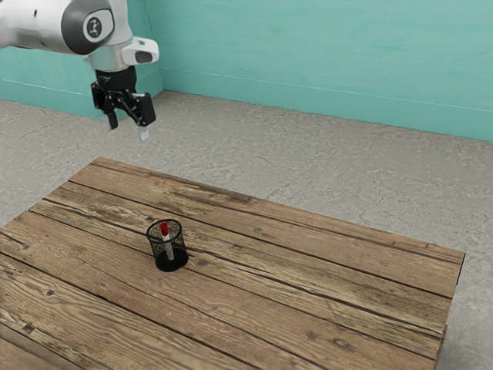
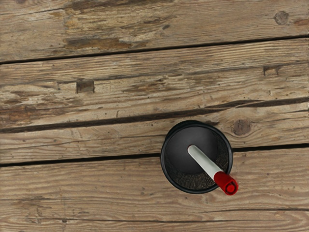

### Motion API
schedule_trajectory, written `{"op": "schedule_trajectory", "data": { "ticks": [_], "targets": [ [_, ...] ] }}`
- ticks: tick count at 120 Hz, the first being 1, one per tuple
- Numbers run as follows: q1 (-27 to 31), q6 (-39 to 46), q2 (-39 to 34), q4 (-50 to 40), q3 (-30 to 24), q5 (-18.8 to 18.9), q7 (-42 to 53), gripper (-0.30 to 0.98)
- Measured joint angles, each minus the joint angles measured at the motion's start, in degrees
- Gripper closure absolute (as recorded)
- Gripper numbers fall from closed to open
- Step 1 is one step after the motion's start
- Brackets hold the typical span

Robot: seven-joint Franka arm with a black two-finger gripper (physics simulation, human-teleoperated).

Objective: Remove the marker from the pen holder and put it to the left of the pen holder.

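- Arm: came in at the exterior view's far left, raised high. Probably kept up there for a clear approach from above.
- End effector: wide, fingers well apart, nothing between them. Pointed down, above table height and well apart from the holder. Wide made sense, since the pick was not yet done and the fingers had to pass either side of the marker.
- Marker: in the pen holder, red end up and just past the rim. Tilted, likely because the holder was much wider than it, so it leaned on the rim instead of standing straight. The red end looked like the part to grip.
- Pen holder: upright on its base, dark mesh, round. Probably light, so a sideways pull could have tipped or dragged it; a lift along the marker's lean seemed safer.
- Table: wooden planks, ran on to the exterior view's right, bore the holder. Grooves might have stopped the marker rolling once laid down.
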Motion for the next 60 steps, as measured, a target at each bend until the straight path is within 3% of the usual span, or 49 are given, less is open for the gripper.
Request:
{"op": "schedule_trajectory", "data": {
  "ticks": [28,40,52,60],
  "targets": [
    [-0.26,1.84,-1.23,-2.85,-0.26,0.03,0.68,0.0],
    [-0.21,6.7,-8.68,-16.64,-0.73,0.23,2.48,0.0],
    [-0.11,16.71,-14.91,-32.04,-1.66,0.65,6.27,0.0],
    [-0.53,22.86,-16.19,-36.6,-2.93,0.76,9.02,0.0]
  ]
}}
